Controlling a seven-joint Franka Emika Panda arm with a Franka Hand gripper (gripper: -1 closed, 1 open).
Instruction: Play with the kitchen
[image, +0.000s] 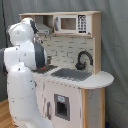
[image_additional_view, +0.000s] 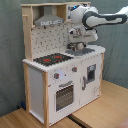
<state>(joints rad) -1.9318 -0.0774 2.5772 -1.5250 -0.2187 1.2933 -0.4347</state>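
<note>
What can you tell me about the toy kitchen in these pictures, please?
The kitchen is a tall toy unit of white panels and light wood, standing upright on a wooden tabletop before a grey curtain. Its hob has red rings, with knobs and an oven door below, and a grey hood above. The first exterior view shows a grey sink, black faucet and microwave.

We see a lab or test room, not a home: a plain grey curtain (image: 114, 45) hangs behind, and the toy kitchen (image_additional_view: 60, 85) stands alone on a bare wooden tabletop (image_additional_view: 105, 110) beside a white robot arm (image: 22, 75).
</note>
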